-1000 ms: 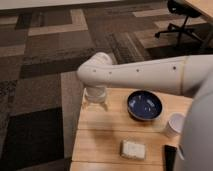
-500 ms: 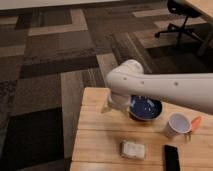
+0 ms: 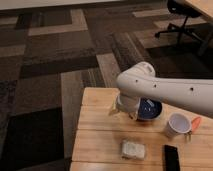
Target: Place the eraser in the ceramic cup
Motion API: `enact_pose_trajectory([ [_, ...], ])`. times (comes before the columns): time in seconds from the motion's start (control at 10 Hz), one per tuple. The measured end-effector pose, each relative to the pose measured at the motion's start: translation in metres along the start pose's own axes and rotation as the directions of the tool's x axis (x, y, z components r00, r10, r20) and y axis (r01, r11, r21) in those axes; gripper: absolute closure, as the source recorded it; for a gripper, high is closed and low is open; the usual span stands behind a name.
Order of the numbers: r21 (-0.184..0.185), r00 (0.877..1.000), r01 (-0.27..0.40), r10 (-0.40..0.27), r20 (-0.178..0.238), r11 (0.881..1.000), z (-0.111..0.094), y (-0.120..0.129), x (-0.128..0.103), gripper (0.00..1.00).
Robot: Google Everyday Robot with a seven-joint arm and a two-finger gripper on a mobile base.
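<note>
The eraser [image 3: 172,157], a flat black block, lies at the table's front edge on the right. Just behind it stands the white ceramic cup [image 3: 177,125], upright, pale inside. My white arm reaches in from the right, and its gripper [image 3: 126,111] hangs over the table at the left rim of the blue bowl, well left of the cup and eraser. The gripper looks open with nothing in it, though the wrist hides part of it.
A wide dark blue bowl [image 3: 150,110] sits behind the cup, partly covered by the arm. A whitish pad [image 3: 133,149] lies near the front edge, and a small orange thing [image 3: 195,122] lies right of the cup. The wooden table [image 3: 95,135] stands on patterned carpet, with an office chair [image 3: 182,15] far back.
The wrist and gripper have swung right, from the table's back left corner to the bowl's left rim. The cup and eraser, earlier partly covered by the arm, now show in full.
</note>
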Motion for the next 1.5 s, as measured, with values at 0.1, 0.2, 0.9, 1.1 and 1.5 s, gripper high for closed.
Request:
enact_pose_trajectory([
  [0.1, 0.005, 1.0, -0.005, 0.005, -0.002, 1.0, 0.001, -0.003, 0.001, 0.35],
  [0.2, 0.026, 1.0, -0.027, 0.027, 0.001, 0.999, 0.003, -0.017, 0.002, 0.35],
  [0.9, 0.044, 0.999, -0.033, 0.034, -0.025, 0.999, 0.012, -0.137, 0.04, 0.35],
  [1.1, 0.039, 0.999, 0.012, -0.01, -0.046, 0.999, 0.011, -0.19, 0.055, 0.35],
  [1.5, 0.038, 0.998, 0.022, -0.02, -0.052, 0.999, 0.011, -0.199, 0.058, 0.35],
])
